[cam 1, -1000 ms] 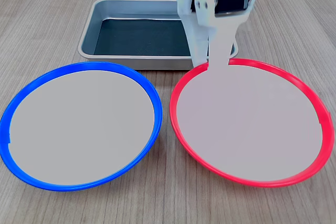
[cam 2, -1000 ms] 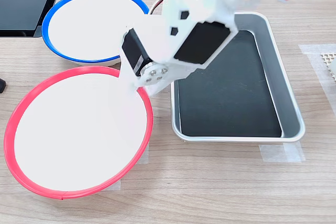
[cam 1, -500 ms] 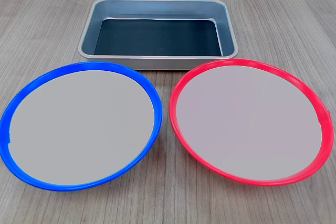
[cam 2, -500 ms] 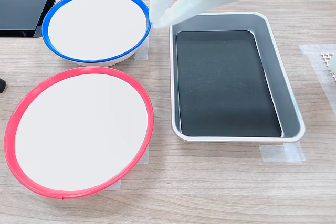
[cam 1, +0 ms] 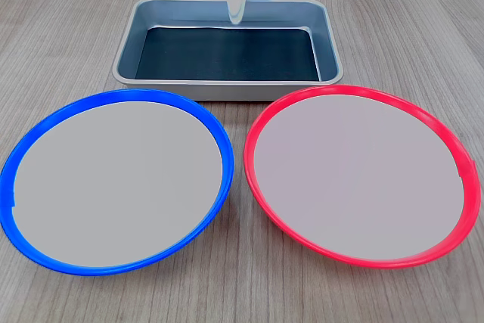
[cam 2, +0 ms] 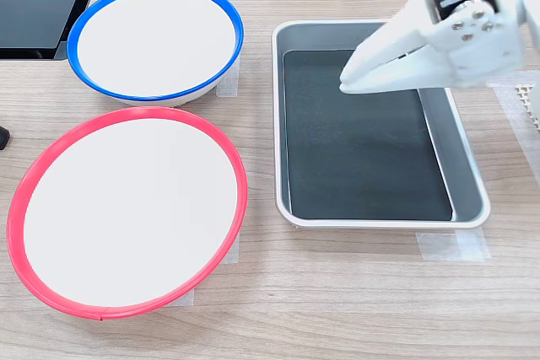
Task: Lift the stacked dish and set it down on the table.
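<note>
Arm: we are seeing the white arm reaching in from the second exterior view's right edge, its forearm lying nearly level above the metal tray and its tip pointing toward 9 o'clock.
Gripper: the gripper is hanging over the tray's dark floor near the 12 o'clock end in the second exterior view; in the first exterior view only its pale tip is showing, dropping from the top edge at 12 o'clock over the tray's far wall.
Jaws: the two white fingers are meeting in one narrow point with no gap showing, and we are seeing nothing between them.
Stacked dish: the red-rimmed stacked dish is sitting flat on the table, at 4 o'clock in the first exterior view and at 8 o'clock in the second exterior view, well apart from the gripper.
Blue plate: the blue plate is lying just beside the red one, their rims close but not overlapping; in the first exterior view it is at 8 o'clock.
Tape: pale tape strips are showing on the table by the tray's corner.
</note>
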`<state>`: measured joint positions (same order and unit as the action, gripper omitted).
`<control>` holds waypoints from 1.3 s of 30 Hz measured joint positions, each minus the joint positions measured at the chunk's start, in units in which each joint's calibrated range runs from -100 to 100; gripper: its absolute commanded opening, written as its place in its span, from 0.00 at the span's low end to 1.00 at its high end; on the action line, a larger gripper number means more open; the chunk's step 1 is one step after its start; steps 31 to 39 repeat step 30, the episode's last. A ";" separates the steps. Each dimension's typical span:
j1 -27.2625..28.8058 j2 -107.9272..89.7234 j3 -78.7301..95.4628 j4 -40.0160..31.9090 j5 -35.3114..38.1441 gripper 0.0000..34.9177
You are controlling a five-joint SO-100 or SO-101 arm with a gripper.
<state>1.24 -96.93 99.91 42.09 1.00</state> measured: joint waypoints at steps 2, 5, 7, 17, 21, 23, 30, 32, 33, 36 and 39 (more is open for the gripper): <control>0.00 -1.79 0.09 4.00 -0.59 0.00; 0.35 -1.11 0.09 4.98 -0.73 0.01; 0.35 -1.62 0.09 5.06 -0.73 0.01; 0.35 -1.79 0.09 5.22 -0.73 0.01; 0.35 -1.79 0.09 5.22 -0.73 0.01; 0.35 -1.79 0.09 5.22 -0.73 0.01; 0.35 -1.79 0.09 5.22 -0.73 0.01; 0.35 -1.79 0.09 5.22 -0.73 0.01; 0.35 -1.79 0.09 5.22 -0.73 0.01; 0.35 -1.79 0.09 5.22 -0.73 0.01; 0.35 -1.79 0.09 5.22 -0.73 0.01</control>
